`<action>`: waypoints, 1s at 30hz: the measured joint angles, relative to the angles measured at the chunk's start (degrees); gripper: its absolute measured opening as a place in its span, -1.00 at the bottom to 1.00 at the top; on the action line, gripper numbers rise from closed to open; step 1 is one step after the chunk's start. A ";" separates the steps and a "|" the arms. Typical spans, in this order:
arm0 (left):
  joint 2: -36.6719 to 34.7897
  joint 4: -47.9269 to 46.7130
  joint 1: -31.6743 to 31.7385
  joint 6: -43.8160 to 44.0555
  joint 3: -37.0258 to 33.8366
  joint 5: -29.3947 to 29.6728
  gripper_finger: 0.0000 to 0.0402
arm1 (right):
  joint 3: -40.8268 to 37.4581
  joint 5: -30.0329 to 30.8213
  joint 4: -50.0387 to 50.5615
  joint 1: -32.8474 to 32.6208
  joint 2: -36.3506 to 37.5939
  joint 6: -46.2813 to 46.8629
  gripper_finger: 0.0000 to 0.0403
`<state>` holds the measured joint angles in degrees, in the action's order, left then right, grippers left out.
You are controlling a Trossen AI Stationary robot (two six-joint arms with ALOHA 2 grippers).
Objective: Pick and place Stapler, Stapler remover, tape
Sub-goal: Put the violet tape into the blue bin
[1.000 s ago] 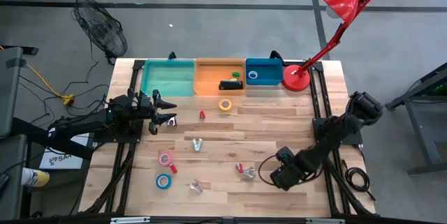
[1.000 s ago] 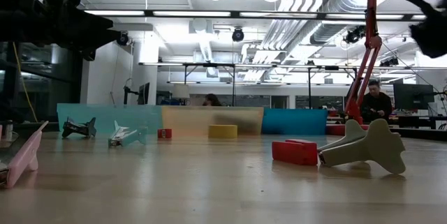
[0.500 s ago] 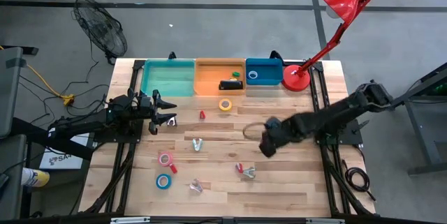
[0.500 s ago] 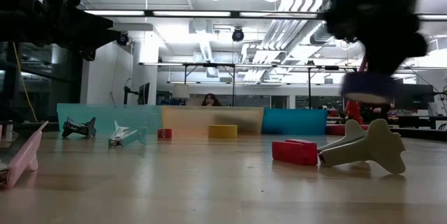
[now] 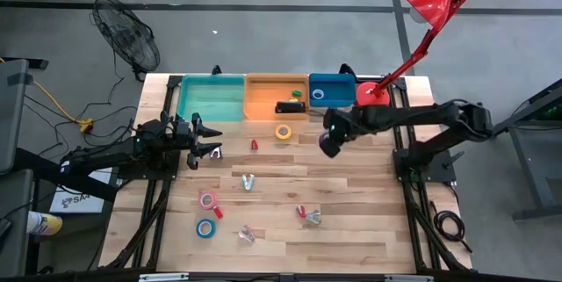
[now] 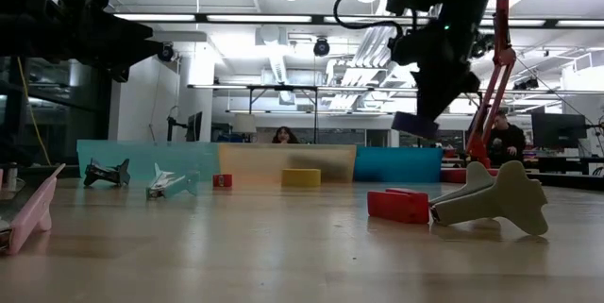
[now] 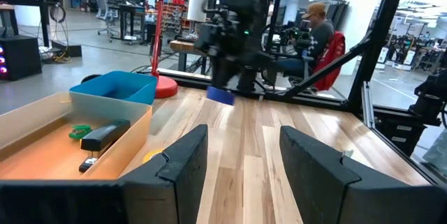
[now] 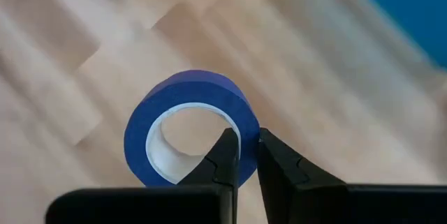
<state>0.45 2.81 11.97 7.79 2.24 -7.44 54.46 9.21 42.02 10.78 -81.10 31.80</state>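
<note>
R wrist view: right gripper pinched on the wall of a dark blue tape roll, one finger inside the ring, one outside; white inner core, matte outer band. High view shows only an edge of the roll, and the R arm stretched over the surface w/ its gripper just in front of the blue bin. Low view shows roll held well above the wood, seen edge-on as a dark slab. Left gripper parked at L side of the surface, near the teal bin; L wrist view shows its fingers spread apart, nothing between. Stapler lies in the orange bin; L wrist view adds a green item beside it. Yellow tape on wood just in front of orange bin; pink tape and light blue tape near front L. Surface is light wood planks. No legible writing.
</note>
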 joint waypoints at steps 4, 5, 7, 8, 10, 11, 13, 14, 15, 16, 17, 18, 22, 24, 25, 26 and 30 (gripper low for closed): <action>0.01 0.00 0.00 -0.01 0.00 0.01 -0.12 | 0.00 3.47 -2.40 5.58 0.00 -5.40 -0.88; 0.02 0.00 0.02 0.00 -0.02 0.00 -0.12 | 0.00 4.20 -3.00 7.11 0.00 -6.53 -0.88; 0.01 0.00 0.01 -0.02 -0.02 0.00 -0.12 | 0.00 5.06 -4.66 10.18 0.00 -8.42 -0.88; 0.02 0.00 0.02 -0.01 0.00 0.00 -0.12 | 0.00 5.36 -5.73 11.98 0.00 -9.39 -0.88; 0.00 0.00 0.00 0.00 0.00 0.00 -0.12 | 0.00 5.56 -7.90 15.33 0.00 -11.24 -0.88; 0.02 0.00 0.00 -0.02 -0.02 0.00 -0.12 | 0.00 5.47 -9.20 17.19 0.00 -12.16 -0.88; 0.02 0.00 0.02 -0.02 0.00 0.00 -0.12 | 0.00 5.04 -11.90 20.59 0.00 -13.78 -0.88; 0.02 0.00 0.00 0.00 -0.02 0.00 -0.12 | 0.00 4.60 -13.26 22.30 0.00 -14.39 -0.88; 0.02 0.00 0.01 -0.01 -0.02 0.00 -0.12 | 0.00 4.15 -14.74 23.87 0.00 -15.11 -0.88; 0.01 0.00 0.01 -0.02 0.00 0.00 -0.12 | 0.00 3.83 -16.09 25.36 0.00 -15.66 -0.88; 0.02 0.00 0.01 0.00 -0.02 0.00 -0.12 | 0.00 3.68 -17.10 26.82 0.00 -16.11 -0.88; 0.01 0.00 0.01 0.00 -0.02 0.01 -0.12 | 0.00 3.30 -17.83 28.17 0.00 -16.70 -0.88; 0.02 0.00 0.00 -0.02 -0.01 0.00 -0.12 | 0.00 1.03 -19.12 33.06 -0.02 -18.74 -0.88; 0.00 0.00 0.02 -0.01 -0.01 0.00 -0.12 | 0.00 -0.41 -19.60 34.94 -0.24 -19.62 -0.88; 0.02 0.00 0.01 0.00 -0.01 0.00 -0.12 | 0.00 -1.40 -19.97 35.66 -0.48 -20.05 -0.88; 0.02 0.00 0.02 0.00 -0.02 0.02 -0.12 | 0.00 -2.28 -20.28 36.35 -0.80 -20.28 -0.88; 0.02 0.00 0.00 0.00 -0.01 0.00 -0.12 | 0.00 -3.76 -22.86 37.88 -3.94 -21.93 -0.88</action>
<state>0.47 2.81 11.97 7.79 2.23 -7.44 54.46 5.45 19.17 48.67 -85.04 9.87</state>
